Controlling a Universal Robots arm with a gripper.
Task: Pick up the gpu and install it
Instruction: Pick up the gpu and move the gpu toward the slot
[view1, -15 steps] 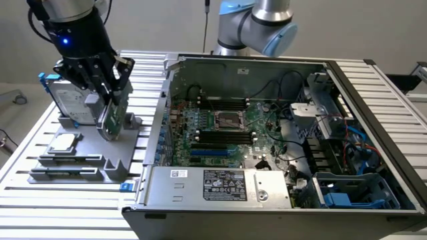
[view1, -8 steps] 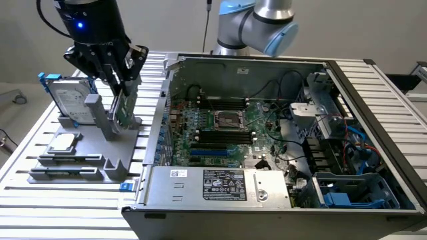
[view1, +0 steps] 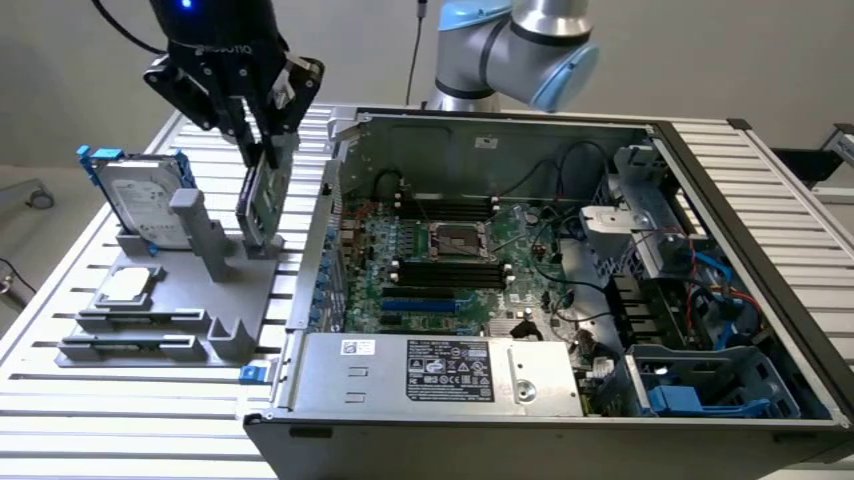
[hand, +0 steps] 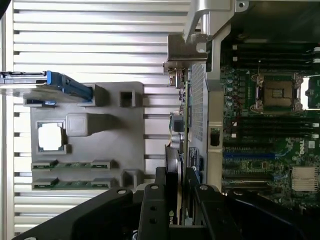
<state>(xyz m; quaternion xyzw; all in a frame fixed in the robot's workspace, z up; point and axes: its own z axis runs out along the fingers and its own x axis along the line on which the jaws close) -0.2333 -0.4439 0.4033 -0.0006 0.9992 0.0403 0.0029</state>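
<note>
Gpu (view1: 260, 210) is gripped at its top edge by the gripper (view1: 263, 150). Jaws are set narrow, closed on the card, which is seen edge-on betw. them in the wrist view. Card is held upright in the air above the gray holder (view1: 174, 335) on the tabletop (view1: 134, 410), just beside the pc case (view1: 534, 125) wall. It's clear of its slot. Pick-up is judged done. Install isn't done: no card is seated on the board (view1: 454, 270).
</note>
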